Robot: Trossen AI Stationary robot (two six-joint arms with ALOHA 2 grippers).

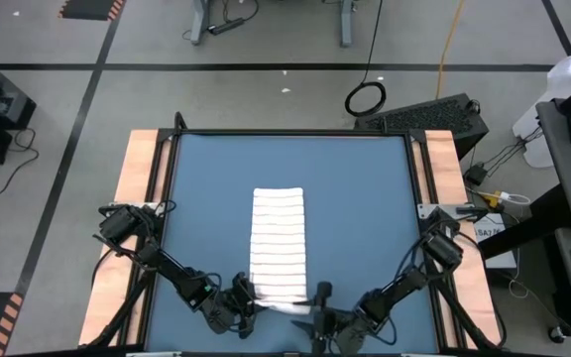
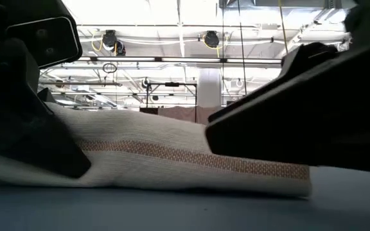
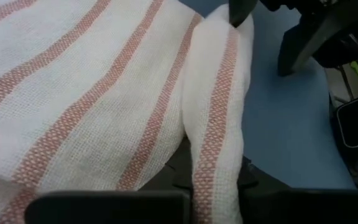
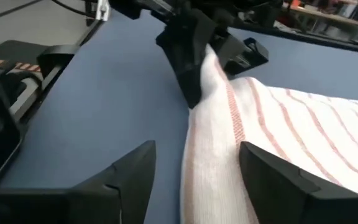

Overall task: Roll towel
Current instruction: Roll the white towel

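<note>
Towel (image 1: pixel 279 243) lies near the middle of my blue bench (image 1: pixel 365 198), a long narrow strip w/ thin stripes running across it, far end flat, near end short of the bench edge closest to my arms. That near end is turned up into a low roll or fold; low view shows it as a thick white hump (image 2: pixel 172 160) w/ one reddish stripe along its length, resting on the bench surface. My left gripper (image 1: pixel 243 297) is at the near left corner of the towel, closed on the cloth: left wrist view shows a folded edge of towel (image 3: pixel 219 112) running straight down between my fingers, striped fabric spread beside it. My right gripper (image 1: pixel 317 303) is at the near right corner, jaws apart; right wrist view shows my two dark fingers (image 4: pixel 129 177) standing wide to either side of the rolled edge (image 4: pixel 213 155), not pressing on it as far as I can see. Same view shows left gripper (image 4: pixel 188 50) farther along, clamped on the opposite end of that edge. Both arms come in low from the bench's left and right sides, angled inward toward the towel. Rest of towel is flat, aligned w/ the bench's long direction, well apart from the wooden side rails (image 1: pixel 139 198). Floor beyond bench: black cable loop (image 1: pixel 365 97), not in contact w/ anything on the bench.
</note>
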